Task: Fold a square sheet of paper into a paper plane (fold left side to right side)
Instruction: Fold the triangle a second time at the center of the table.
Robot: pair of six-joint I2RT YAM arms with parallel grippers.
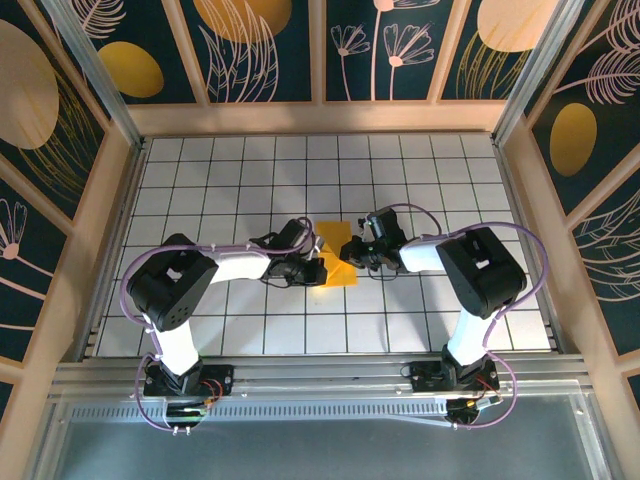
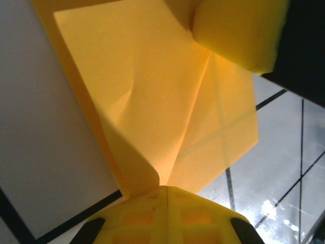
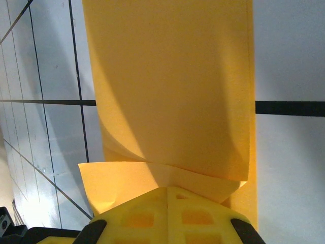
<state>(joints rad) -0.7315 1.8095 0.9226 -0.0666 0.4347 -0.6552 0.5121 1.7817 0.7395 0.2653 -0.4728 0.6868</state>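
Note:
The square sheet of paper is orange-yellow and partly folded, held between both grippers on the middle of the grid table. My left gripper pinches its left side. In the left wrist view the yellow jaws are shut on the paper, which bends up out of them with a centre crease. The right gripper's yellow finger shows at the top right of that view. My right gripper holds the opposite edge. Its jaws are shut on overlapping layers of the paper.
The white grid table is bounded by wooden walls on the left, back and right. A metal rail runs along the near edge by the arm bases.

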